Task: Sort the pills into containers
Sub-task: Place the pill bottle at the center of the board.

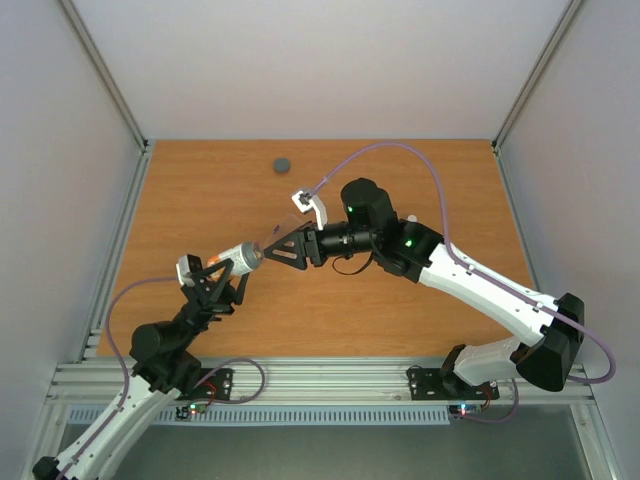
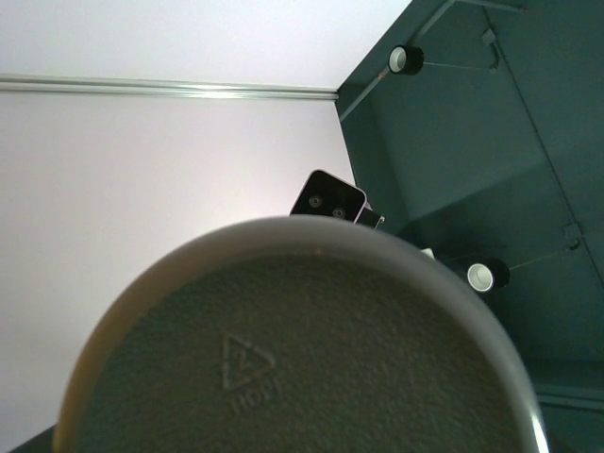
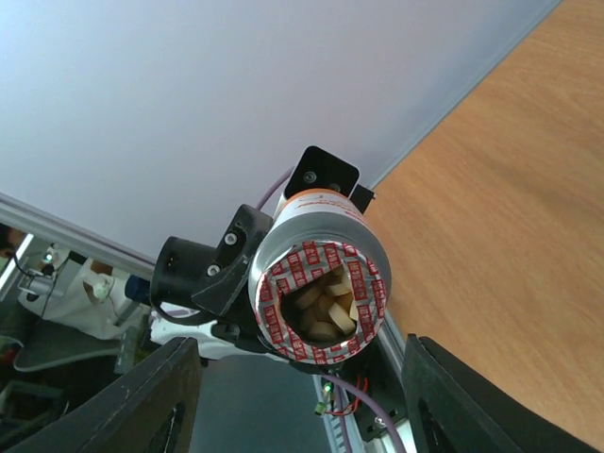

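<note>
Wooden table point(image 1: 400, 320), white walls point(image 1: 300, 60). 1 bottle point(image 1: 240, 257), judged light, rigid and slick, is clamped mid-body by left gripper point(image 1: 224, 270); loose pills point(image 3: 326, 304) are exposed; right gripper point(image 1: 272, 250) is spread, empty.

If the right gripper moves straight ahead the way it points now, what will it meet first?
Most likely the open mouth of the pill bottle held by the left gripper; how far ahead it lies is unclear.

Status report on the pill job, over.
Left gripper shut on pill bottle. Right gripper open at its mouth. Pills inside, foil seal torn. Cap off, well clear.
</note>
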`<state>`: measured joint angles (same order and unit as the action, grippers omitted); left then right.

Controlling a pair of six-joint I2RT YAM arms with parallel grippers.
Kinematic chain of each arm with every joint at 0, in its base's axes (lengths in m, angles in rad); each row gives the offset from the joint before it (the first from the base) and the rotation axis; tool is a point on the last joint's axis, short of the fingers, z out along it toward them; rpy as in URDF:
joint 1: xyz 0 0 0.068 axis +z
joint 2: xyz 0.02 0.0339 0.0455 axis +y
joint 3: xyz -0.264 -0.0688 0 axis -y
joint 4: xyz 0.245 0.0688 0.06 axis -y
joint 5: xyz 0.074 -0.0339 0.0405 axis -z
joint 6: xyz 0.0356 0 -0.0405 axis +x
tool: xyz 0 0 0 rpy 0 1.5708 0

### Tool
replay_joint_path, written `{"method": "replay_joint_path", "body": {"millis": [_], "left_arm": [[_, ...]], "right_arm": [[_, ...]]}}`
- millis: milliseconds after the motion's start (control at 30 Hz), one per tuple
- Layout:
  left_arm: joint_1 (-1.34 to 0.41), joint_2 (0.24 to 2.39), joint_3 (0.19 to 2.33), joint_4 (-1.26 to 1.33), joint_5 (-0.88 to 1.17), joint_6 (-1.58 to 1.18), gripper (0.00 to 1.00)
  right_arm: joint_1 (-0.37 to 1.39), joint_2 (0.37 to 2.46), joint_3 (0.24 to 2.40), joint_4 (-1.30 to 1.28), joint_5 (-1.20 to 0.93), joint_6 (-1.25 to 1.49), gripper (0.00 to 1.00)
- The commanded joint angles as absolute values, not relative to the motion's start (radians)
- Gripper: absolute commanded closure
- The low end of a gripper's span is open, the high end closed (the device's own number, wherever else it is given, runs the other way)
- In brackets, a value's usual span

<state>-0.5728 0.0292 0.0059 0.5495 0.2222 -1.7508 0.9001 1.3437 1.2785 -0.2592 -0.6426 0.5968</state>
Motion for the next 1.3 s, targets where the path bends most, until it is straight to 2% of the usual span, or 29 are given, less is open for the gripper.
{"method": "replay_joint_path", "body": {"millis": [0, 633, 1133, 1267], "left_arm": [[-0.569, 0.031, -0.005, 0.591, 0.253, -1.731, 0.99], [-0.569, 0.053, 0.017, 0.614, 0.290, -1.724, 1.00], [-0.571, 0.166, 0.051, 0.681, 0.340, -1.701, 0.99], [-0.571, 0.151, 0.056, 0.641, 0.332, -1.697, 0.98]], "right_arm": [[0.913, 1.350, 1.264, -0.258, -0.623, 0.614, 0.41], [0.912, 1.418, 1.256, -0.228, -0.645, 0.606, 0.47], [0.928, 1.467, 1.286, -0.241, -0.688, 0.586, 0.70], [0.928, 1.467, 1.288, -0.249, -0.675, 0.586, 0.81]]}}
